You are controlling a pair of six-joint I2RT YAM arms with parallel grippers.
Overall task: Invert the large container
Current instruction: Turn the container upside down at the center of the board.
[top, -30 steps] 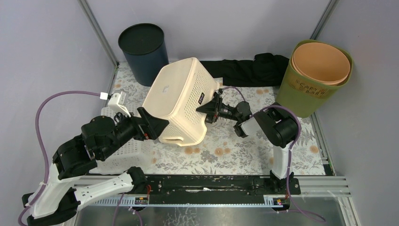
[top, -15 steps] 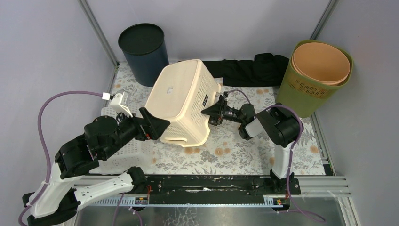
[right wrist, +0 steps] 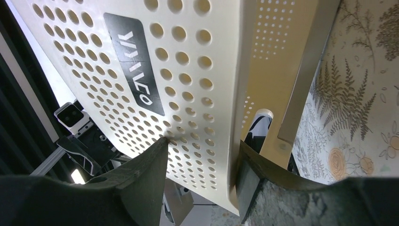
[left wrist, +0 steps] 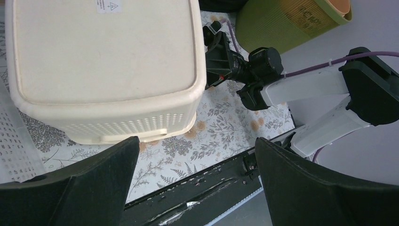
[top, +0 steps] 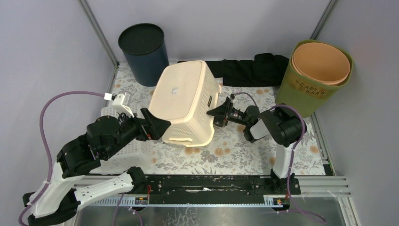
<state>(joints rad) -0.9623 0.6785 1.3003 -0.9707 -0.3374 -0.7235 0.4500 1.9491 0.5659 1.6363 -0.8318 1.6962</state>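
The basket [top: 186,106], cream plastic with perforated walls, stands at the centre of the overhead view with its solid base facing up and its open rim turned down toward the flowered mat [top: 235,150]; I cannot tell whether the rim lies flat all round. In the left wrist view the basket [left wrist: 101,52] fills the upper left of the frame, a small sticker [left wrist: 109,5] at the top edge of its base. In the right wrist view the basket [right wrist: 188,70] shows its perforated wall and a black label [right wrist: 134,61] in the upper left. My right claw [top: 217,114] meets the basket's right side in the overhead view; seen from its own camera, the right claw [right wrist: 202,150] is clamped on the basket, one finger on the outer wall, the other beyond the rim edge. My left claw [top: 157,127] sits at the basket's lower left corner, and from its wrist the left claw [left wrist: 193,141] is spread wide, gripping nothing. A small white basket [top: 124,155] lies under my left arm. Along the top of the overhead view stand a dark bin [top: 143,47], a black cloth [top: 249,68] and a green bin [top: 313,80] at upper right.
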